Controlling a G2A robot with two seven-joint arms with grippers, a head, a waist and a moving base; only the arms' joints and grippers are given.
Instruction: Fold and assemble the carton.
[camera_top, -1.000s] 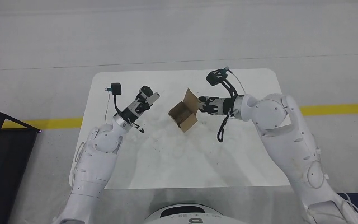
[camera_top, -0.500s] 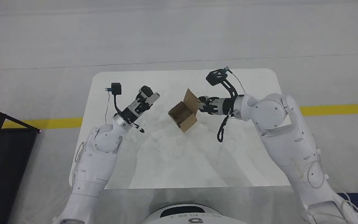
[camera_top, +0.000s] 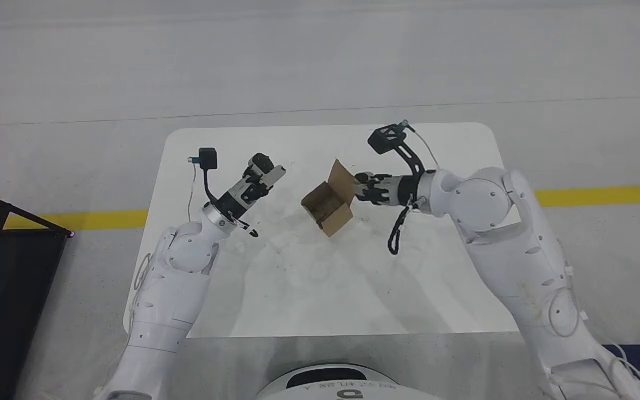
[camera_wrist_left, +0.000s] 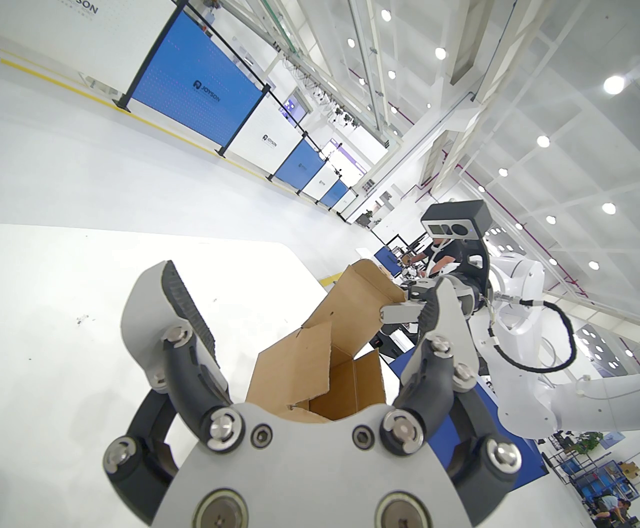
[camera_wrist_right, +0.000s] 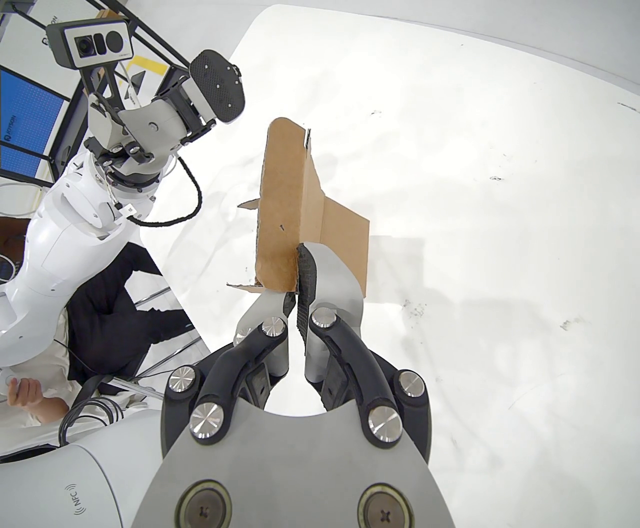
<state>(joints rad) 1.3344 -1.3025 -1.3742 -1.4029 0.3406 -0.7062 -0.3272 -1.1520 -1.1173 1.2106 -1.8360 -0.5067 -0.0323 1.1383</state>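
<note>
**A:** At the right gripper (camera_wrist_right: 295, 282), what is hard to see?

**B:** Its ribbed black pads (camera_wrist_right: 306, 270) are pinched tight on one flap of the carton (camera_wrist_right: 285, 200) and cover that flap's edge. I cannot tell whether the carton's underside touches the table (camera_top: 300, 290).

**A:** And the carton itself?

**B:** It is plain brown cardboard, half-formed with loose flaps, at about the middle of the smooth white tabletop.

**A:** And farther across?

**B:** The left gripper (camera_top: 265, 180) hangs apart from the carton, its jaws wide and holding nothing, its rubber pads textured.
</note>
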